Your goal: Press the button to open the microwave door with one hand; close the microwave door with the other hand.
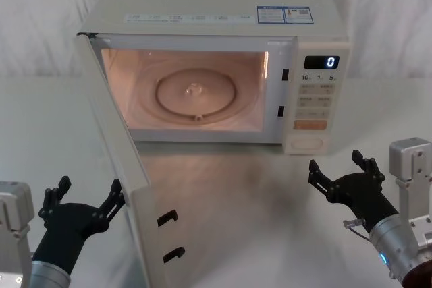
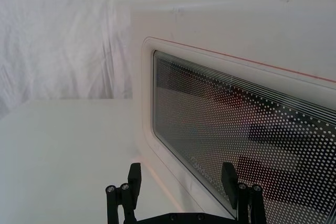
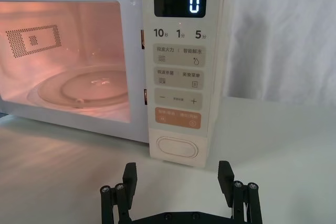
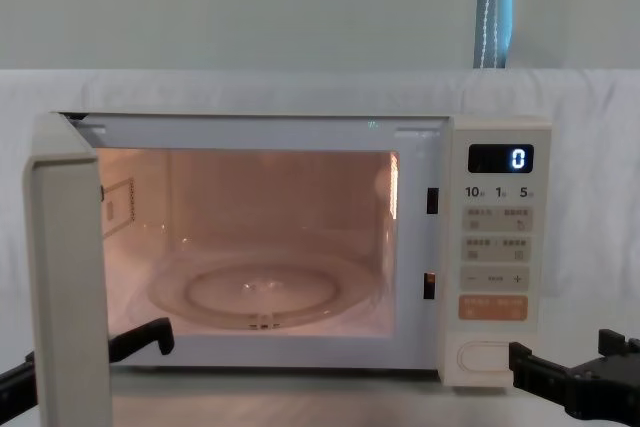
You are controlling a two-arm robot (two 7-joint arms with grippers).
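With the microwave door (image 1: 118,160) swung wide toward the table's (image 1: 256,193) front left, the left gripper (image 1: 84,202), fingers apart just outside it, needed a flat, steady push shut.

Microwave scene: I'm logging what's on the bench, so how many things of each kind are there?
Microwave, lit inside, its door swung open: 1
Glass turntable in the cavity: 1
Black claws, both open: 2, the left claw beside the door's outer face, the right claw in front of the button
Total: 4
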